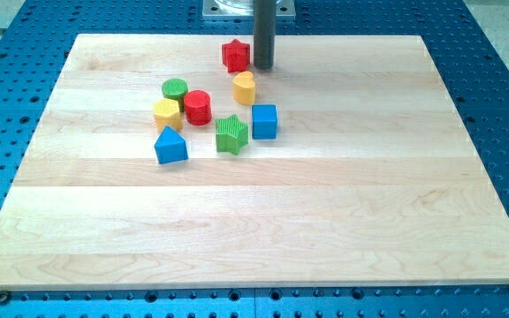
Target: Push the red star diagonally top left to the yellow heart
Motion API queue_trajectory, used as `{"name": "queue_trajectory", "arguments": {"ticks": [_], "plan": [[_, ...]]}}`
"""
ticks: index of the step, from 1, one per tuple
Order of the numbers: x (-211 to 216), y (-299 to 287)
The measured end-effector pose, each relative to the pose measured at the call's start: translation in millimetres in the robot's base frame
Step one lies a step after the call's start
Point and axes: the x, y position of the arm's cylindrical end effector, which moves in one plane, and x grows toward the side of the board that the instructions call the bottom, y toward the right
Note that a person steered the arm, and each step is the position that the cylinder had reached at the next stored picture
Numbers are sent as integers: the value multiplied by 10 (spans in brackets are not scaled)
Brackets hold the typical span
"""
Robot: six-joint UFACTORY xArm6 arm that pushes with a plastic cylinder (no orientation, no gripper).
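The red star (235, 55) lies near the view's top of the wooden board (254, 230), up and a little left of the yellow heart (244, 87). My tip (262, 68) stands just right of the red star and just above the yellow heart's right side, close to both. I cannot tell whether it touches either.
A cluster lies to the left and below: a green cylinder (175, 89), a red cylinder (197, 107), a yellow block (167, 113), a blue triangle (170, 146), a green star (231, 134) and a blue cube (264, 121). The board's top edge is close behind the red star.
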Motion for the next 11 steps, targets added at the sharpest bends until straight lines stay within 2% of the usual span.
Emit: {"name": "queue_trajectory", "arguments": {"ticks": [1,2,3,4,5,6,7,8,9,10,11], "plan": [[-5,-125],[-28,-710],[-28,-942],[-63,-735],[-697,-339],[-705,-606],[-224,-1006],[32,-1413],[32,-1411],[-157,-1253],[-612,-1546]]}}
